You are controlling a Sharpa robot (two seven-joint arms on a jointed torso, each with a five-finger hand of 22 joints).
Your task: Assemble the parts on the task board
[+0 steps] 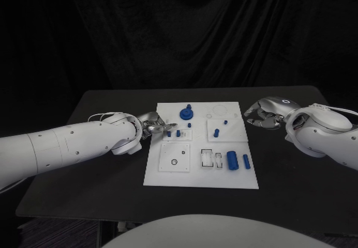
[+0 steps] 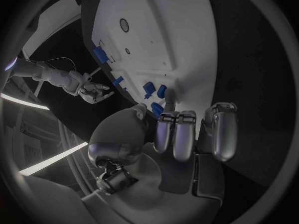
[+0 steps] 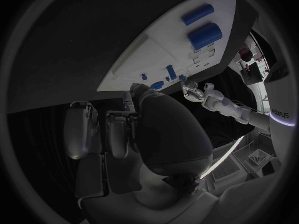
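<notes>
Black table [image 1: 97,170], white task board [image 1: 168,175] at centre, blue parts [image 1: 233,159] toward 4 o'clock. Left hand [image 1: 157,126] at 9 o'clock edge, fingers spread, holding nothing, probably lining up with small pegs [image 1: 179,133]. Right hand [image 1: 263,114] at 2 o'clock, curled, empty, waiting off board.

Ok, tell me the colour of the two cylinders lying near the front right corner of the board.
Blue; the cylinders show best in the head view.
</notes>
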